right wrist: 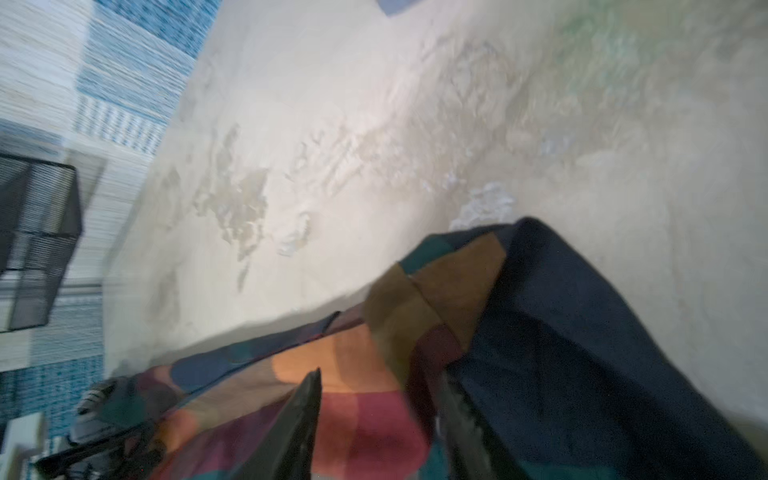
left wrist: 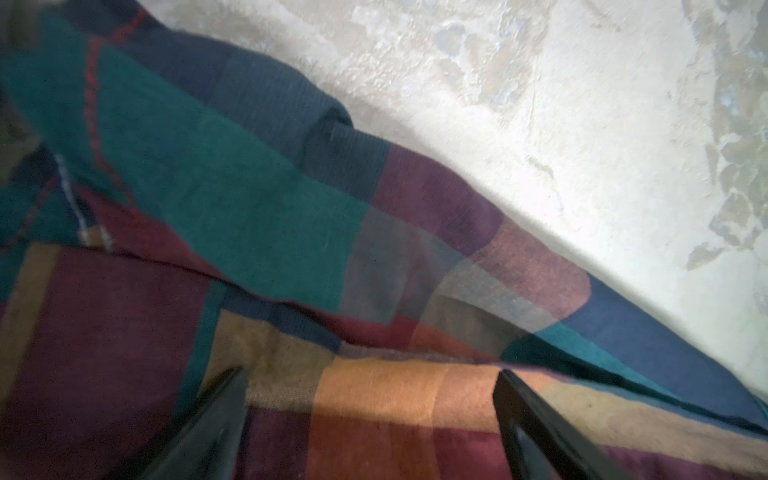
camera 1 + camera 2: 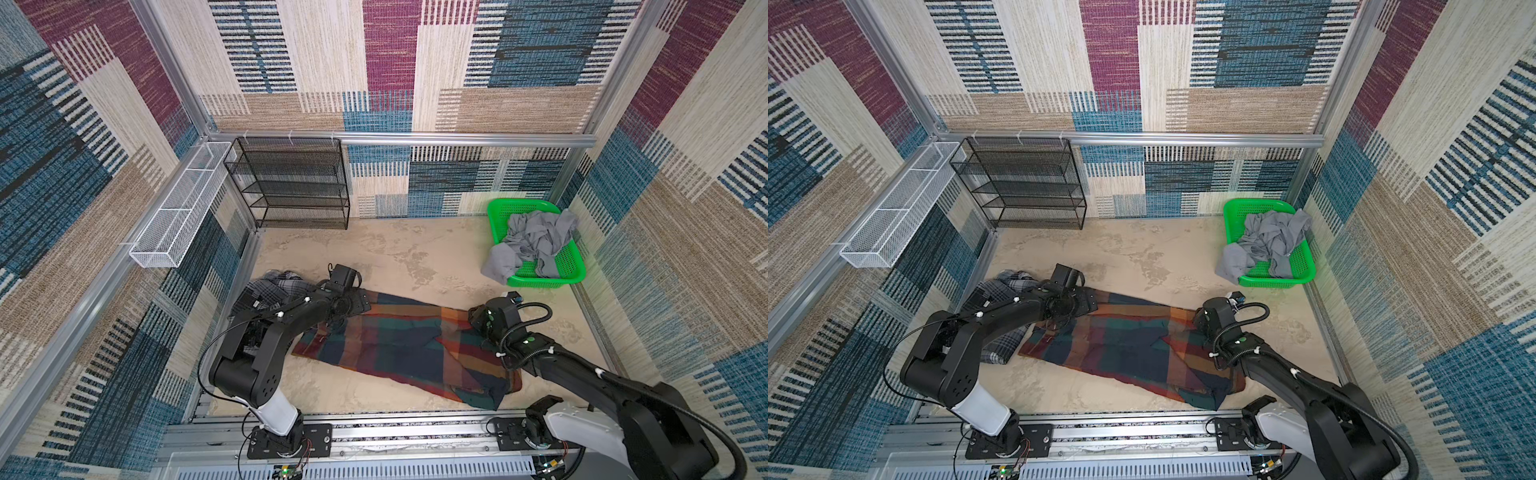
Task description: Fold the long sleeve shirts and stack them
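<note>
The large long sleeve shirt point(image 3: 399, 345) point(image 3: 1125, 345), in navy, orange, red and green checks, lies spread across the middle of the table in both top views. The smaller grey-black-white plaid shirt point(image 3: 270, 289) point(image 3: 1000, 291) is bunched at the left, partly hidden under the left arm. My left gripper point(image 3: 353, 307) point(image 2: 370, 374) is open, fingers wide apart just over the large shirt's far left end. My right gripper point(image 3: 478, 326) point(image 1: 380, 374) is at the shirt's far right corner with its jaws apart. Checked cloth lies between them, and a navy fold rests against one finger point(image 1: 457, 407).
A green basket point(image 3: 573, 266) with crumpled grey clothes point(image 3: 536, 237) spilling over its rim stands at the back right. A black mesh shelf rack point(image 3: 299, 183) stands at the back left. A white wire basket point(image 3: 178, 212) hangs on the left wall. Patterned walls enclose the table.
</note>
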Controlling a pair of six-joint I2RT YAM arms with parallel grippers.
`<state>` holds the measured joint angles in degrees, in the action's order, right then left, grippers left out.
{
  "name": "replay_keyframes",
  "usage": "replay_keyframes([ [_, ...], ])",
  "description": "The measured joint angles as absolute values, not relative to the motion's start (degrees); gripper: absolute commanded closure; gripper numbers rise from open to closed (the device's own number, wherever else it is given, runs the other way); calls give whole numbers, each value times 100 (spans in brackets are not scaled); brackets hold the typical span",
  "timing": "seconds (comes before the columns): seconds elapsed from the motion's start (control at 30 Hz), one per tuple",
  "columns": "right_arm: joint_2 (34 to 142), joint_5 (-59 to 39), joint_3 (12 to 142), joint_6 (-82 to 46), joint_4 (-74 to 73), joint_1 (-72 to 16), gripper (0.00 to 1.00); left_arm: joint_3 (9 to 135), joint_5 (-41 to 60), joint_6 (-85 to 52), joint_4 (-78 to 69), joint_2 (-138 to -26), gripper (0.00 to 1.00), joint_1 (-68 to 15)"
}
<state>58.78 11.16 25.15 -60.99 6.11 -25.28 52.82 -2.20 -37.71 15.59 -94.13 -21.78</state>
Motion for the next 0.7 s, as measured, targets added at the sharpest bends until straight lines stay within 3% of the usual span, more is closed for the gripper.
replay_keyframes([
  [0.07, 5572, 1278, 2554, -6099, 816, -2510, 38, 5282, -252, -3771, 1562, -9397, 4, -2176],
  [0.27, 5902, 1232, 2580, -5717, 917, -1778, 62, 5282, -263, -3771, 1564, -9395, 4, -2176],
  [0.53, 6239, 851, 2893, -5065, -30, -1695, 70, 5282, -261, -3771, 1564, -9395, 4, -2165],
  [0.7, 7323, 587, 3155, -4921, -497, -1638, 80, 5282, -239, -3771, 1557, -9439, 4, -2161],
])
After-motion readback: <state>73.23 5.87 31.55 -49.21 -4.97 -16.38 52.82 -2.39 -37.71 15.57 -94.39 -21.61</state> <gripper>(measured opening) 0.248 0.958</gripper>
